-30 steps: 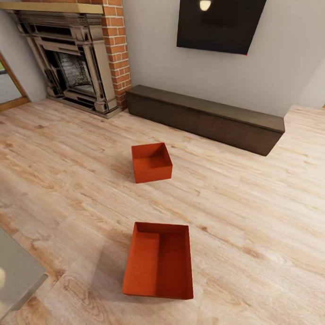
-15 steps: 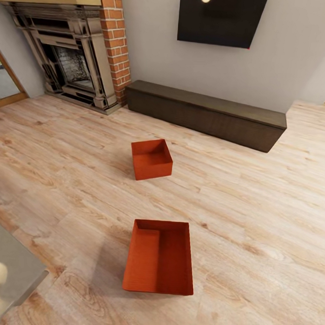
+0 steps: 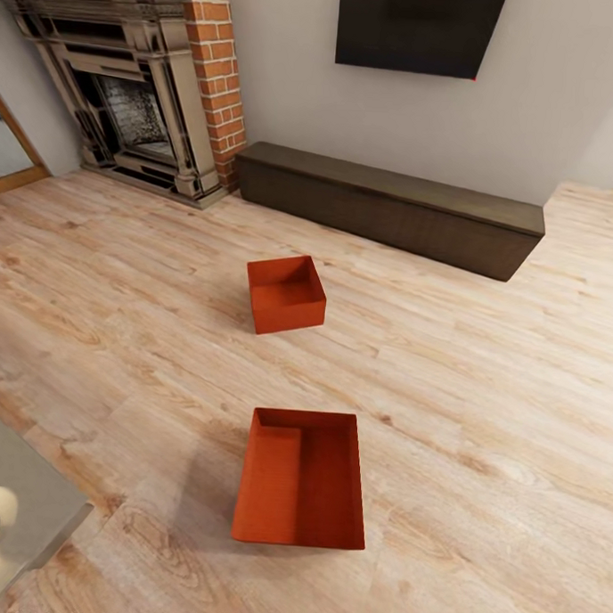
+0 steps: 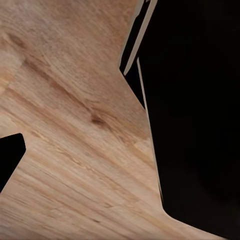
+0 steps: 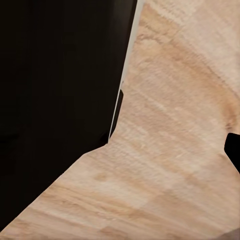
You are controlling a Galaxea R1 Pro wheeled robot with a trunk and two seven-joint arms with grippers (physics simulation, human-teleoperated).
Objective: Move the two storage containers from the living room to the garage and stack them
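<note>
Two orange-red storage containers stand open-topped on the living room's light wood planks in the head view. The near one is long and lies just ahead of me. The far one sits farther back, toward the bench, a clear strip of planks between them. Both look empty. In the left wrist view a dark fingertip of my left gripper shows at the picture's edge, over bare planks. The right wrist view has my right gripper with a dark fingertip at the edge. Nothing lies between the fingers.
A long dark low bench runs along the back wall under a black TV. A brick fireplace fills the back left corner. A grey surface with a light glow juts in at the near left. Large black robot parts crowd both wrist views.
The whole head view has shifted: the TV, fireplace and both containers sit slightly higher in the picture, so the camera moved. The containers have not moved on the planks.
</note>
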